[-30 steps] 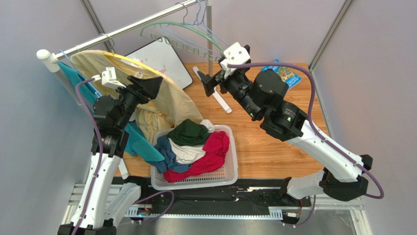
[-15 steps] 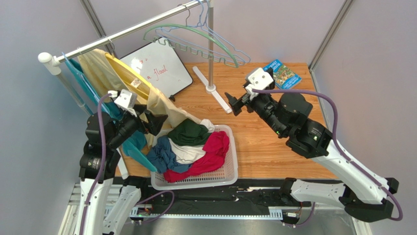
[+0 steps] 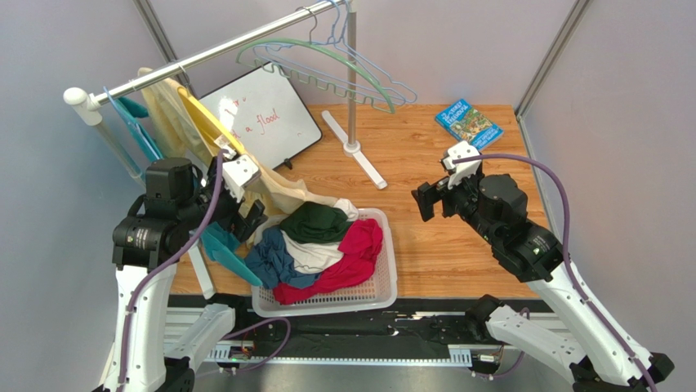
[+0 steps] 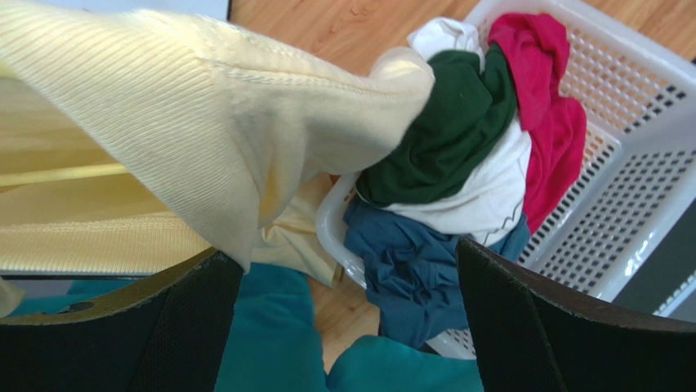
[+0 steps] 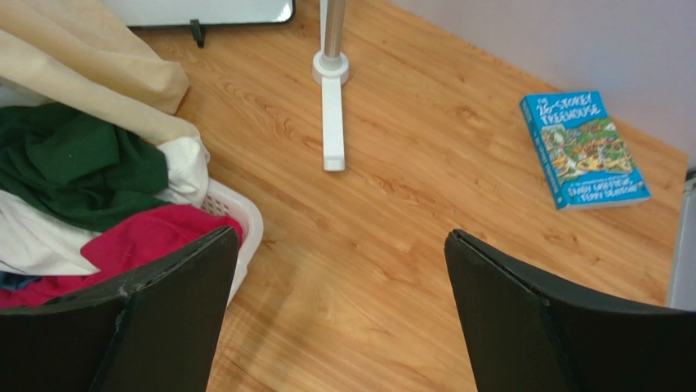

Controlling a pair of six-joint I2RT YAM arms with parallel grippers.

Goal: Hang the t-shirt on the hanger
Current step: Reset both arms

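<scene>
The cream-yellow t-shirt (image 3: 171,110) hangs on the rail at the left, over the yellow hanger (image 3: 206,122), and its lower part trails down to the basket's far edge. My left gripper (image 3: 249,216) is open and empty, below the hanging shirt and beside the basket. In the left wrist view (image 4: 351,327) the shirt's ribbed fabric (image 4: 204,122) hangs down to the left finger's tip. My right gripper (image 3: 425,200) is open and empty above bare table right of the basket. It also shows open in the right wrist view (image 5: 343,310), with the shirt (image 5: 90,65) at the far left.
A white laundry basket (image 3: 388,278) holds dark green, white, red and blue clothes. A teal garment (image 3: 220,245) hangs below the rail by my left arm. Pale green and light blue hangers (image 3: 327,61) hang on the rail. A whiteboard (image 3: 269,114), the rack's foot (image 3: 359,159) and a blue book (image 3: 468,124) lie behind.
My left gripper has come down and away from the hung shirt to the basket's side. My right arm has drawn back from the rail toward the near right. The shirt hangs narrower.
</scene>
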